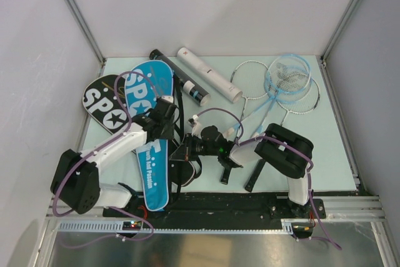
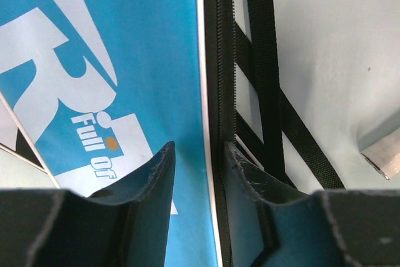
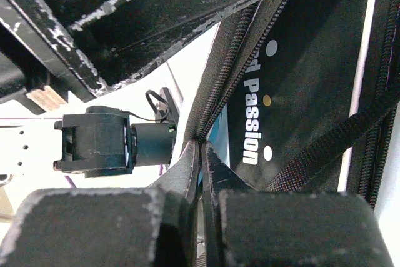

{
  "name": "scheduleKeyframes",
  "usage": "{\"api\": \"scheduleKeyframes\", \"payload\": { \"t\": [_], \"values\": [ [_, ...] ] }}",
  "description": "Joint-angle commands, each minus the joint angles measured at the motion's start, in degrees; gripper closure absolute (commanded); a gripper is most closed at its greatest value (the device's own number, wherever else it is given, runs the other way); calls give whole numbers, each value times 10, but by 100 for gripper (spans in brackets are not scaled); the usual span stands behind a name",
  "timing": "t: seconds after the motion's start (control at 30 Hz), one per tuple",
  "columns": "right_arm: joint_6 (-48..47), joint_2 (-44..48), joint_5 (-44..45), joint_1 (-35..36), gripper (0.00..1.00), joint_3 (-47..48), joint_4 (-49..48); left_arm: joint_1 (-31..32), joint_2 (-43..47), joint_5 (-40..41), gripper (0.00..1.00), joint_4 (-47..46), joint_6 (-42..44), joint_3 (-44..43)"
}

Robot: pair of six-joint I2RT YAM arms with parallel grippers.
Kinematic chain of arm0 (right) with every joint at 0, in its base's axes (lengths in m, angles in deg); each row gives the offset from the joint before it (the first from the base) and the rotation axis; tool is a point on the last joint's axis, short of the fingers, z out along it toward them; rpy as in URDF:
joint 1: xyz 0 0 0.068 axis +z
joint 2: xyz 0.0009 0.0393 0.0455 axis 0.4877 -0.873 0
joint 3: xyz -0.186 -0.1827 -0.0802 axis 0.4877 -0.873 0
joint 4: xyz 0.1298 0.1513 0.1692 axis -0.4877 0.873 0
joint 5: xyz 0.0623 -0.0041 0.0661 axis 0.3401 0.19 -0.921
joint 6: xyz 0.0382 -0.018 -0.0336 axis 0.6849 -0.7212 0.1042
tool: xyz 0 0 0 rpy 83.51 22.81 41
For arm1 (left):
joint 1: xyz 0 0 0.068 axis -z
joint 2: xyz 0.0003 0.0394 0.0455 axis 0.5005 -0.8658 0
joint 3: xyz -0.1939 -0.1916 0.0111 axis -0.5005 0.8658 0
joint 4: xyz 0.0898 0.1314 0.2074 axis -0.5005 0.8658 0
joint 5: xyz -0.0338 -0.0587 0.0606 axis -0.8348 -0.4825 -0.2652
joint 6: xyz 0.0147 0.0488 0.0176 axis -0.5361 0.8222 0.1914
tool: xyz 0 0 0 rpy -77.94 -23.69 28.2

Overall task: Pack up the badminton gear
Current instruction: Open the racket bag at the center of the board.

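A blue SPORT bag (image 1: 149,95) lies lengthwise left of centre, partly over a black SPORT bag (image 1: 100,101). My left gripper (image 1: 165,120) hovers over the blue bag's right edge. Its jaws stand apart on either side of the white piping and black zipper (image 2: 220,60), clamping nothing (image 2: 199,148). My right gripper (image 1: 186,152) reaches in from the right. It is shut on the bag's zipper where the two rows of teeth meet (image 3: 201,145). Thin-framed rackets (image 1: 284,82) lie at the back right. A white tube (image 1: 209,74) and a black tube (image 1: 181,79) lie at the back.
Black webbing straps (image 2: 269,92) of the bag cross the table beside the zipper. Two black racket handles (image 1: 253,178) point toward the near edge under the right arm. Grey walls close in the table on both sides and at the back.
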Motion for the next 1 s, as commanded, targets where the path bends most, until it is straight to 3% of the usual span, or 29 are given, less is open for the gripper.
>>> {"api": "scheduleKeyframes", "payload": {
  "t": [0.0, 0.17, 0.27, 0.5, 0.73, 0.97],
  "values": [
    [-7, 29, 5, -2, 100, 18, -14, 13, -20, 22, 64, -4, 11, -31],
    [-5, 29, 10, -1, 100, 17, -2, 17, -23, 35, 92, 0, 9, -36],
    [5, 29, 22, -2, 100, 10, 4, 19, -4, 51, 99, 10, 14, -41],
    [31, 31, 59, -13, 100, -13, 11, 17, 74, 85, 100, 38, 23, -47],
    [34, 32, 83, -26, 100, -21, 16, 2, 119, 60, 100, 39, 17, -42],
    [26, 30, 74, -22, 100, -19, -13, -34, 109, -23, 85, 39, 21, -41]
  ]
}}
